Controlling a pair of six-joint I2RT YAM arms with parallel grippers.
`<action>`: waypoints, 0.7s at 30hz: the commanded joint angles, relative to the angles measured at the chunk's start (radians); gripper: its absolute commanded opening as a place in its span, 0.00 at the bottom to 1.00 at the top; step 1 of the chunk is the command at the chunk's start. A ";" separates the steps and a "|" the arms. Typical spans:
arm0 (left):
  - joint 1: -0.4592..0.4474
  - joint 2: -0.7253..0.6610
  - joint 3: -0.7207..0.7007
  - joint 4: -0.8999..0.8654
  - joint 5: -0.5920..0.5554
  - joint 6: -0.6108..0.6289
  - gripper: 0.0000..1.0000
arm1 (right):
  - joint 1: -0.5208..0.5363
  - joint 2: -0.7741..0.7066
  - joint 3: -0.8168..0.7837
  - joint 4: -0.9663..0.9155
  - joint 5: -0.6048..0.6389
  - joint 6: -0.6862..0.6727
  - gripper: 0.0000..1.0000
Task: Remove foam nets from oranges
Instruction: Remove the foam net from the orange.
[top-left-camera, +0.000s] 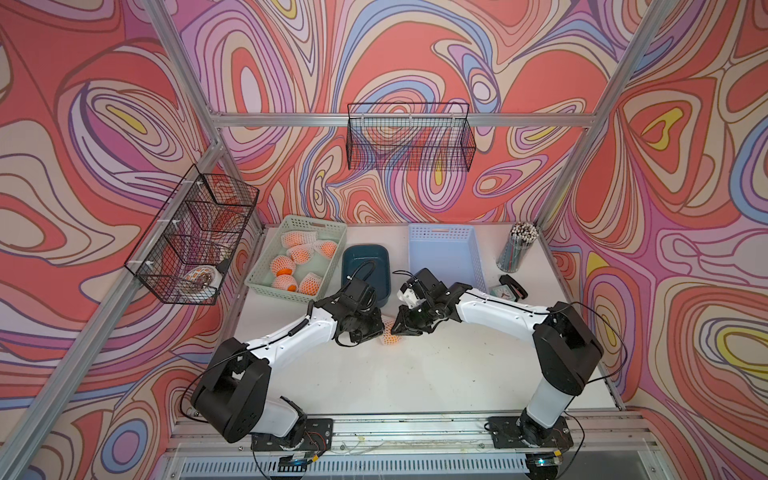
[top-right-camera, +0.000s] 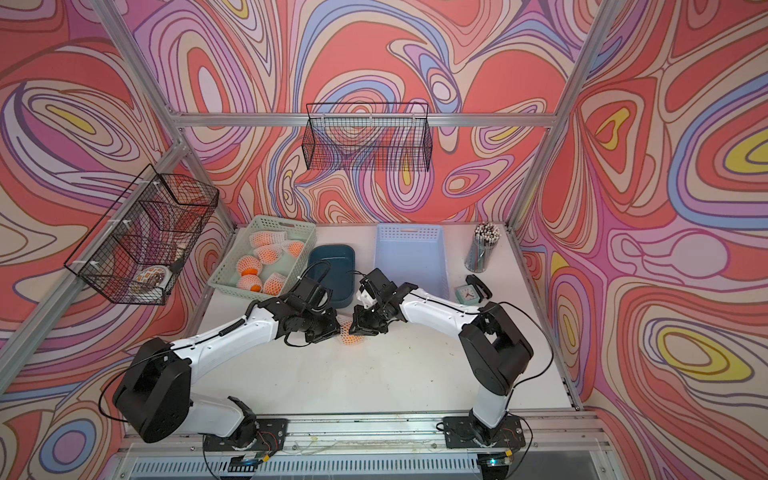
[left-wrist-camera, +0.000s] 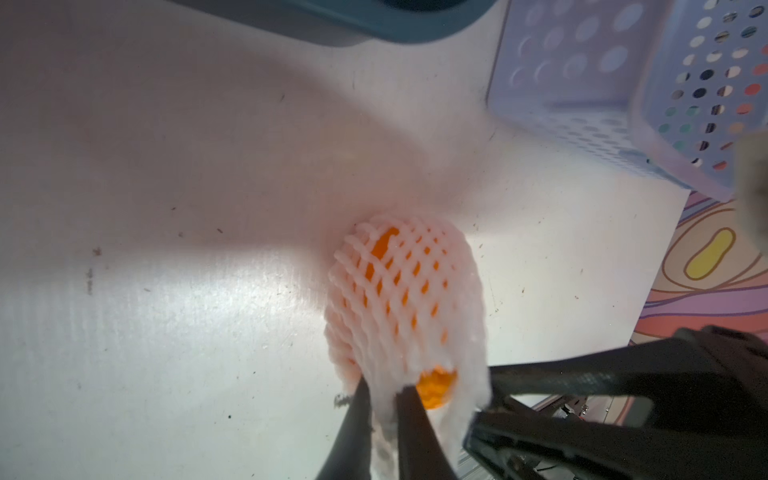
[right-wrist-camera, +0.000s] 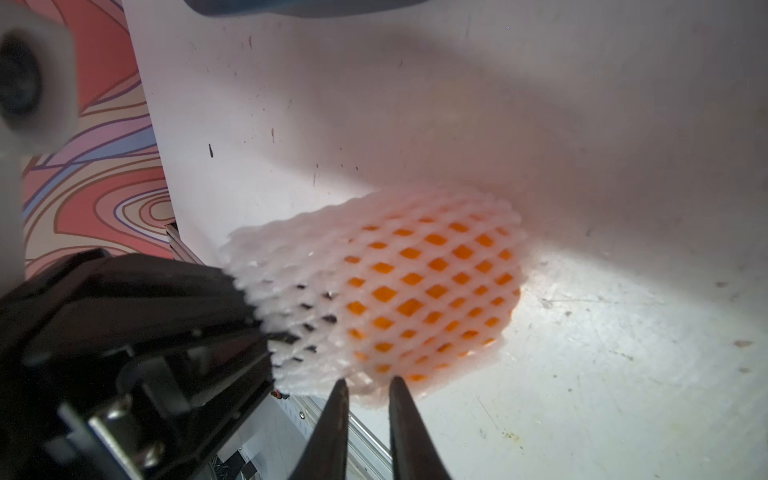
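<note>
White counter (top-left-camera: 415, 374), swirl-patterned walls (top-left-camera: 415, 62). Left tool (left-wrist-camera: 384, 386) is clenched on the loose end of the foam net (left-wrist-camera: 407, 299) at its tips, likely to strip it off the orange (left-wrist-camera: 434, 388) inside. Right tool (right-wrist-camera: 369, 384) has its tips narrowly apart at the net's edge; grip cannot be told, probably bracing. No readable writing.

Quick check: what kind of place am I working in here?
Probably a staged robot test cell, not a kitchen: an aluminium frame carrying swirl-printed wall panels, a white tabletop, and a black wire basket hung on the frame.
</note>
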 joint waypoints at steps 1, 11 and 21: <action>-0.006 0.011 0.025 0.009 0.040 -0.009 0.03 | 0.006 0.013 0.033 -0.021 -0.001 0.009 0.23; -0.039 0.006 0.043 0.075 0.084 -0.054 0.00 | 0.006 0.056 0.092 -0.118 0.039 0.012 0.27; -0.054 0.007 0.045 0.103 0.089 -0.070 0.00 | 0.006 0.058 0.147 -0.246 0.122 -0.014 0.35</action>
